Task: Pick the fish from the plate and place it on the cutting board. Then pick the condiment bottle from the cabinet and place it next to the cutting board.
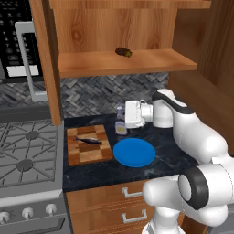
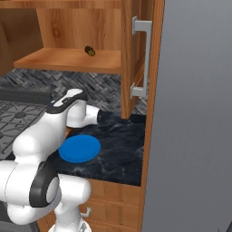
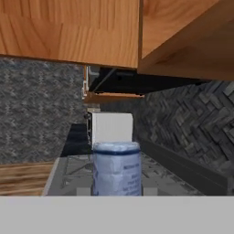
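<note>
A fish lies across a checkered cutting board on the dark counter. Just right of the board sits a bare blue plate. Behind the plate, near the board's back right corner, the gripper is at a small bottle, which stands on the counter. Above the board, a stubby dark item rests on the open cabinet shelf.
</note>
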### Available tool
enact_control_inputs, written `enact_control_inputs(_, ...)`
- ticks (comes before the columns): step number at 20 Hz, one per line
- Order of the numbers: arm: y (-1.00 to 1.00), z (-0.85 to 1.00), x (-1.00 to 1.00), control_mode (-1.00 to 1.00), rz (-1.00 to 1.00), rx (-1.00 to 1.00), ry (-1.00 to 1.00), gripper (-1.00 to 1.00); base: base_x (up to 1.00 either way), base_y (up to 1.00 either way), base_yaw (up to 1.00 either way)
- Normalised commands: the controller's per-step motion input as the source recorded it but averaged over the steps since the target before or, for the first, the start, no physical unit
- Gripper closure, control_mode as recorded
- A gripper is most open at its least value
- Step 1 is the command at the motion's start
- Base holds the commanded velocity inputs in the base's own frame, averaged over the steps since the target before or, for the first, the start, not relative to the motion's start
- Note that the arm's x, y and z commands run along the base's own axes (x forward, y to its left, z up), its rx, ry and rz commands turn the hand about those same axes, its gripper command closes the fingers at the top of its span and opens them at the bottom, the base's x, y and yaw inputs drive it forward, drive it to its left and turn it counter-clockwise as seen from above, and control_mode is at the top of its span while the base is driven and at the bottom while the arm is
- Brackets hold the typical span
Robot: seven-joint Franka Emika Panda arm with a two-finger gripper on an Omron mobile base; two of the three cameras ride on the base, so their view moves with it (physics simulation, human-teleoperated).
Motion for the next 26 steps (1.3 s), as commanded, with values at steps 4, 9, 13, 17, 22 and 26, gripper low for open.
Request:
enact_control_inputs(4, -0.18, -0.25, 0.0, -1.0, -0.15, -0.01, -0.05, 1.0, 0.0, 0.0, 0.0)
enact_control_inputs(9, -0.11, -0.16, 0.13, -1.0, -0.13, 0.0, -0.08, 1.0, 0.0, 0.0, 0.0)
enact_control_inputs(13, -0.02, -0.05, 0.36, -1.0, -0.05, 0.0, -0.08, 1.0, 0.0, 0.0, 0.0)
enact_control_inputs(17, -0.02, 0.0, 0.41, -1.0, -0.01, 0.0, -0.02, 1.0, 0.0, 0.0, 0.0)
enact_control_inputs(22, -0.04, 0.0, 0.33, -1.0, 0.0, 0.0, 0.0, 1.0, 0.0, 0.0, 0.0)
enact_control_inputs(26, -0.08, -0.04, 0.17, -1.0, 0.0, 0.0, -0.01, 1.0, 0.0, 0.0, 0.0)
